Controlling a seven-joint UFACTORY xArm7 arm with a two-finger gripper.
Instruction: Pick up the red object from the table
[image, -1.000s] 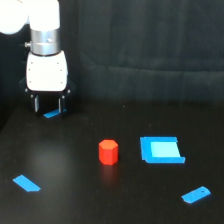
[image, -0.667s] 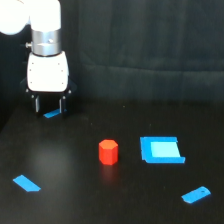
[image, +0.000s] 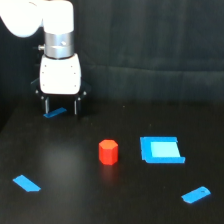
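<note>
There is one red object (image: 108, 152), a small hexagonal block standing upright on the table (image: 75, 195), a little left of the middle of the scene and free of any grip; nothing touches it.

Just to its right, apart from it by a narrow strip of black surface, lies one flat blue square (image: 161, 150) with a paler centre; farther right and nearer the camera lies one small blue strip (image: 195, 195), tilted; on the near left, well apart from the block, lies a second small blue strip (image: 26, 183), also tilted; a third blue strip (image: 55, 113) lies at the far left, so I count four blue pieces in all, one square and three strips.

My gripper (image: 62, 107) hangs at the far left, well away from the red object and pointing straight down over that third strip; my two dark fingers (image: 47, 106) stand apart with a clear gap between them and hold nothing; the strip shows in that gap, though from this angle I cannot tell whether the tips touch the table or hover just above it; my white body (image: 60, 77) rises above them towards the upper left corner.
</note>
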